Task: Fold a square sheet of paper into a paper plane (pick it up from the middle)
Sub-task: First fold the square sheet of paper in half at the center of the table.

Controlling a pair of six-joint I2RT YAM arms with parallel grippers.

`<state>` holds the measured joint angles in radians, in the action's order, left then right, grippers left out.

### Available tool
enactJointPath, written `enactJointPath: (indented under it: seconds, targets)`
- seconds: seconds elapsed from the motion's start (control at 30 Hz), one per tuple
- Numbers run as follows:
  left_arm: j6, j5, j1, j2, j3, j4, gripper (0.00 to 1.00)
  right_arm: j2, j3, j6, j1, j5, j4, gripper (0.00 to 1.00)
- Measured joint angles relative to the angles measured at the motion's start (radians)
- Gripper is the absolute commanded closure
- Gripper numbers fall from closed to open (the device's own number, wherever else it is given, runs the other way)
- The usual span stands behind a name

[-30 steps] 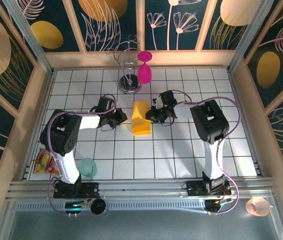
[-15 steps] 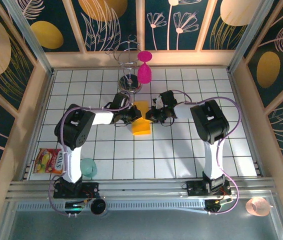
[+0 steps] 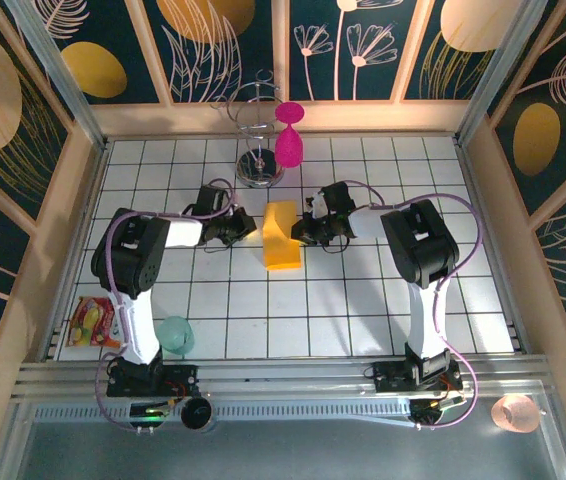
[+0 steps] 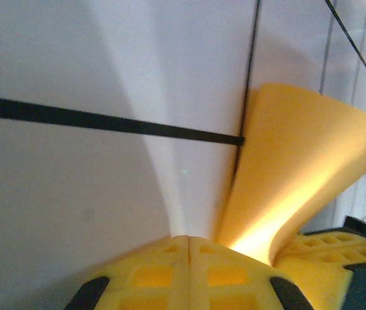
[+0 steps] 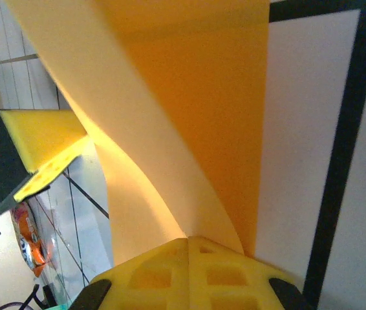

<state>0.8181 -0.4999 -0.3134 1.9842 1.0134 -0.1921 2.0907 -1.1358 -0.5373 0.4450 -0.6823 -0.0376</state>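
Both grippers are closed, the left gripper [image 4: 189, 248] just beside and the right gripper [image 5: 189, 248] touching the half-folded square sheet of paper [image 3: 283, 240] mid-way across the tiled table [image 3: 383, 310], whose raised flap could spring back if pressed off-centre.

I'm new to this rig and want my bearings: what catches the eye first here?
The thin orange-yellow sheet of paper lies mid-table on the white tiled table, and the wrist views show it curling upward. The left gripper and right gripper flank it, both shut. Behind, a magenta plastic goblet sits at a wire stand by the back wall.
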Motion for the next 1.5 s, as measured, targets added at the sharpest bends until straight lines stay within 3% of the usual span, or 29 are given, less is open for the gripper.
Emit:
enactJointPath:
  seconds: [0.13,0.27,0.43,0.53,0.73,1.1,1.33,1.5]
  targets:
    - [-0.003,0.021,0.012,-0.049,-0.001,0.034,0.98,0.000,0.000,0.000,0.000,-0.001,0.000,1.00]
    - [0.024,0.010,-0.040,-0.079,0.008,0.002,0.97,0.000,0.000,0.000,0.000,-0.001,0.000,1.00]
    - [0.069,-0.025,-0.133,-0.011,0.062,-0.052,0.97,0.000,0.002,0.000,0.000,-0.001,-0.001,1.00]
    - [0.093,-0.043,-0.143,0.041,0.084,-0.075,0.97,0.000,0.003,0.000,0.000,-0.002,-0.002,1.00]
    - [0.096,-0.040,-0.124,0.110,0.135,-0.073,0.98,0.000,0.003,0.000,0.000,-0.001,-0.002,1.00]
    - [0.064,-0.071,-0.060,0.113,0.081,-0.137,0.98,0.000,0.003,0.002,0.000,-0.001,-0.002,1.00]
    - [-0.019,-0.008,0.057,0.090,0.113,-0.033,0.98,0.000,0.005,0.005,-0.001,-0.002,-0.005,1.00]
    - [-0.022,-0.011,0.050,0.060,0.107,-0.008,0.97,-0.001,0.005,0.005,-0.001,-0.002,-0.006,1.00]
